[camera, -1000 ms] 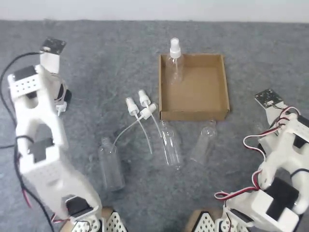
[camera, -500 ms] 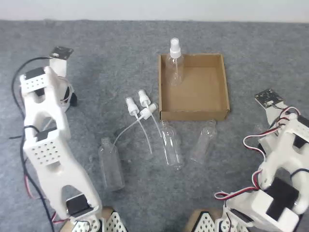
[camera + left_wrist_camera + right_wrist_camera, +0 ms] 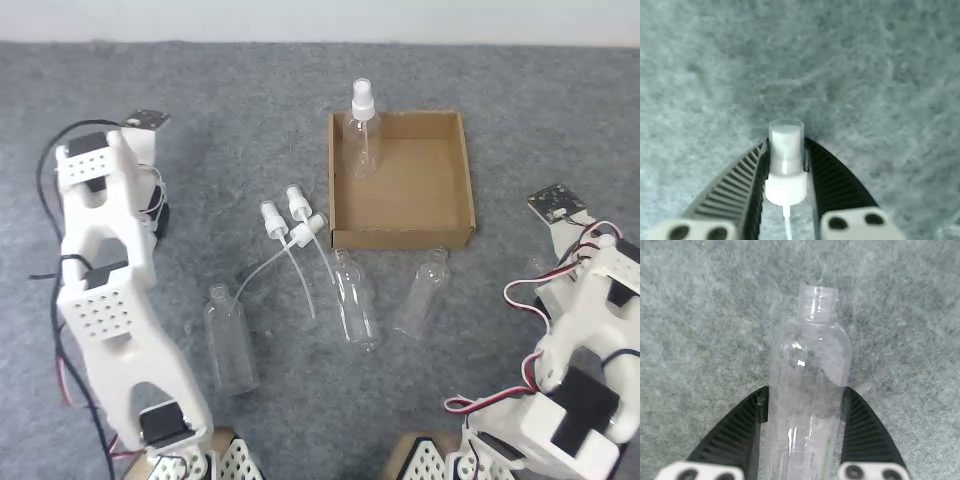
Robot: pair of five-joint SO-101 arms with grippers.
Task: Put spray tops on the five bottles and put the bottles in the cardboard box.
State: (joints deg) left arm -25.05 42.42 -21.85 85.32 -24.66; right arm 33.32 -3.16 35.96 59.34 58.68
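Observation:
In the left wrist view my left gripper [image 3: 785, 146] is shut on a white spray top [image 3: 786, 165], nozzle end out, held over bare carpet. My right gripper [image 3: 805, 391] is part open around a clear uncapped bottle [image 3: 810, 375], open neck pointing away. From above, the left arm [image 3: 105, 260] stands at the left and the right arm [image 3: 580, 330] at the right. The cardboard box [image 3: 445, 232] holds one upright bottle with a spray top [image 3: 362, 135] in its back left corner. Three loose spray tops [image 3: 290, 222] lie left of the box. Three uncapped bottles [image 3: 355, 298] [image 3: 422, 290] [image 3: 230, 340] lie in front.
Grey carpet [image 3: 230, 110] covers the whole table. The dip tubes of the loose spray tops [image 3: 300, 275] trail toward the front between the lying bottles. Open carpet lies behind the box and between the left arm and the spray tops.
The left arm has come down a little and shut its gripper on the spray top. The right arm, the box and the loose bottles have not moved.

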